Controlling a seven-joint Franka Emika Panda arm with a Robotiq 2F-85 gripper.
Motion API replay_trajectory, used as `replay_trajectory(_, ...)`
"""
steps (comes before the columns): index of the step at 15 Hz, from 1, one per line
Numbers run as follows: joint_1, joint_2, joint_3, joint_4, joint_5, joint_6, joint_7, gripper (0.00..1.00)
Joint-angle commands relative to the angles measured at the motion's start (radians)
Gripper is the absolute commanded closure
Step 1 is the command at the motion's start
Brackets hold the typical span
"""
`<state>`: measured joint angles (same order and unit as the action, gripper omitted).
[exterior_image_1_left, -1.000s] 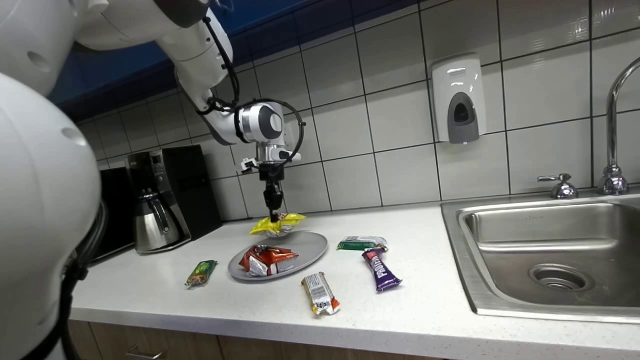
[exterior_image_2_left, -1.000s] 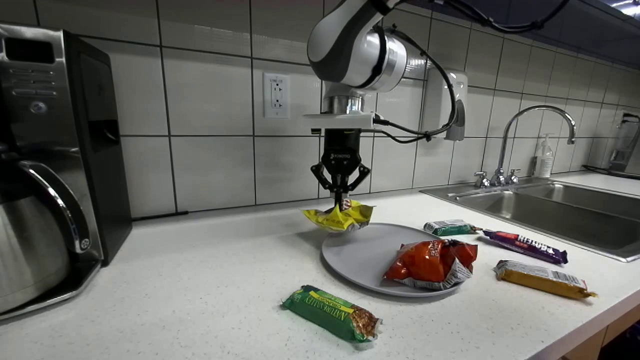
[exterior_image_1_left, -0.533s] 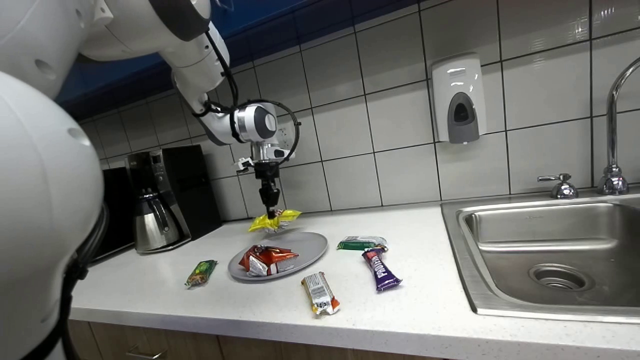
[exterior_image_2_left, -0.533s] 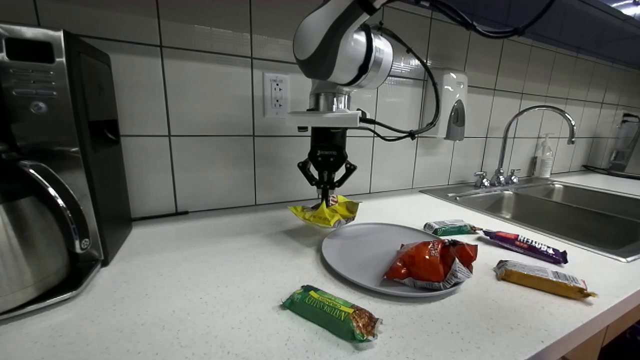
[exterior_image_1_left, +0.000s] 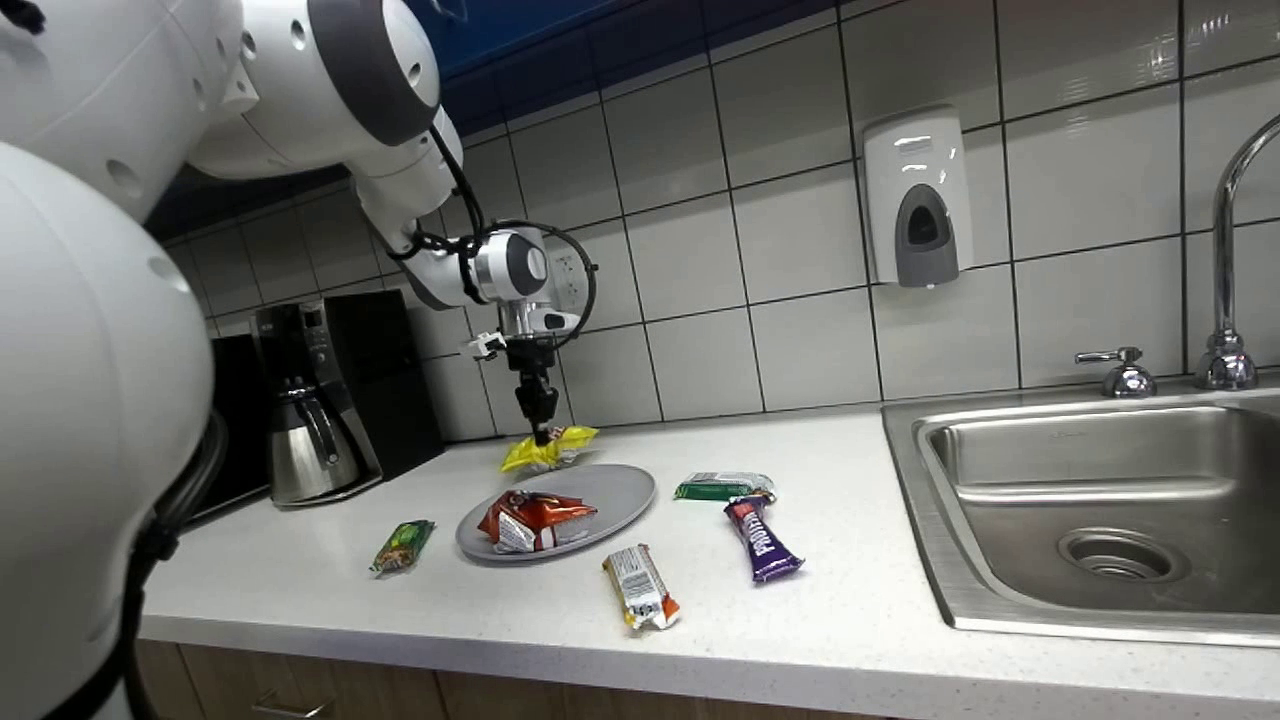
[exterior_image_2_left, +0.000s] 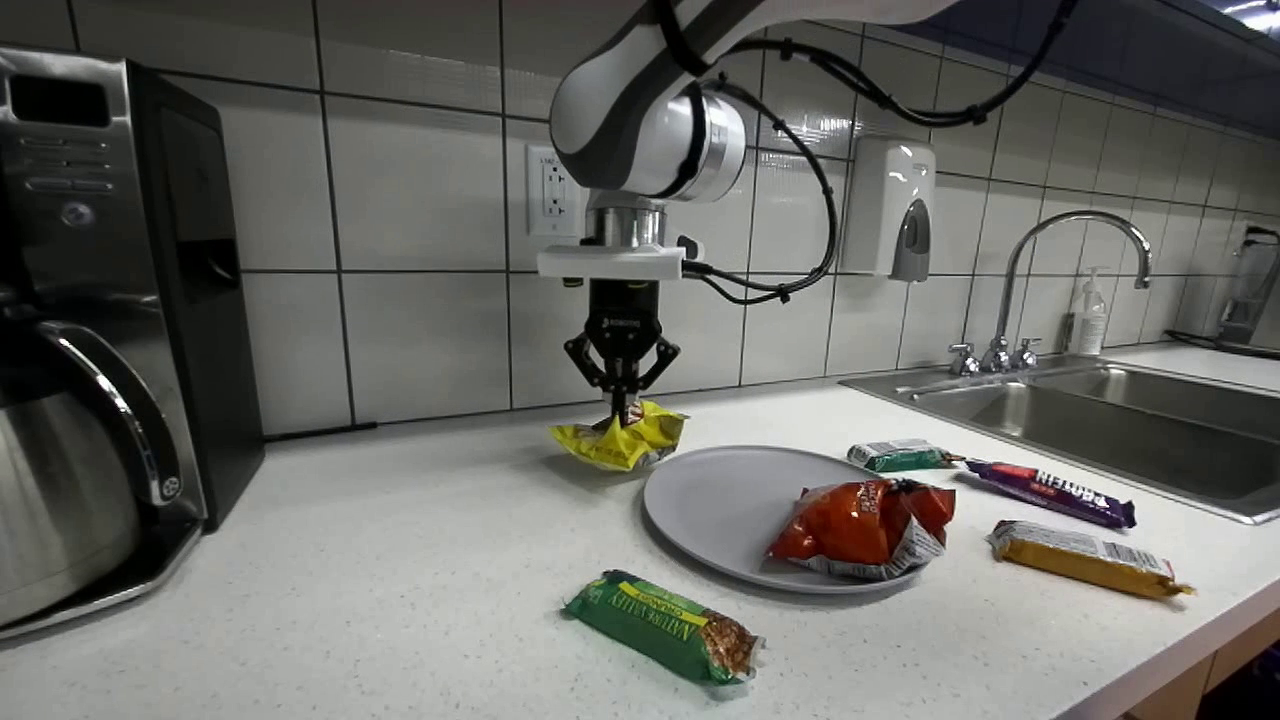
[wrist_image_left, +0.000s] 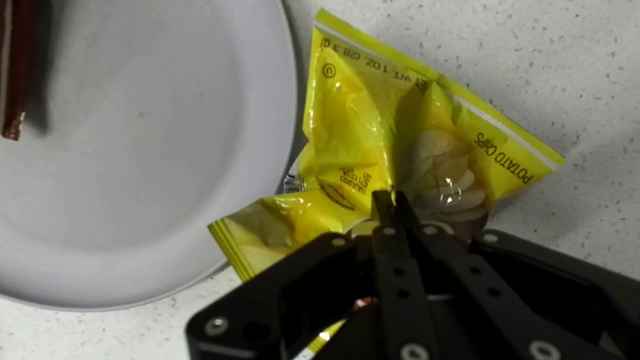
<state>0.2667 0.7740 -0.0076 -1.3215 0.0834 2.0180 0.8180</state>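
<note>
we see our gripper (exterior_image_2_left: 619, 415) pinching a yellow chip bag (wrist_image_left: 357, 140) near the back edge of the bench (exterior_image_2_left: 400, 580), beside a gray plate (exterior_image_2_left: 715, 510) holding a red bag (exterior_image_2_left: 862, 525).

Rounded wht arm (exterior_image_1_left: 280, 100), dk gry bands (exterior_image_1_left: 372, 70), blk cables (exterior_image_2_left: 975, 114); blk end effector (wrist_image_left: 394, 201) w/ silver screws (wrist_image_left: 216, 326)

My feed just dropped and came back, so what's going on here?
The robot arm has its jaws closed on a yellow potato chip bag beside the gray plate, one corner overlapping it in the wrist view. Whether the bag touches the counter is hard to tell. A red snack bag lies on the plate; near it lie a Nature Valley bar, a purple Protein bar, a golden-wrapped bar and a green-and-white bar.
</note>
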Motion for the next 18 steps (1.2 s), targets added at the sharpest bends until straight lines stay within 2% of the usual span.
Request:
replay_trajectory(1, 0.003, 0.067, 0.002, 0.108, -0.026, -0.016, -0.012, 1.0)
replay_trajectory(2, 0.003, 0.076, 0.002, 0.12, -0.027, -0.019, -0.013, 0.79)
replay_trajectory(7, 0.001, 0.073, 0.007, 0.135, -0.021, -0.031, -0.026, 0.43)
replay_trajectory(13, -0.003, 0.012, 0.007, 0.069, -0.016, -0.02, -0.041, 0.0)
replay_trajectory(18, -0.008, -0.047, 0.01, 0.002, -0.009, -0.011, -0.044, 0.0)
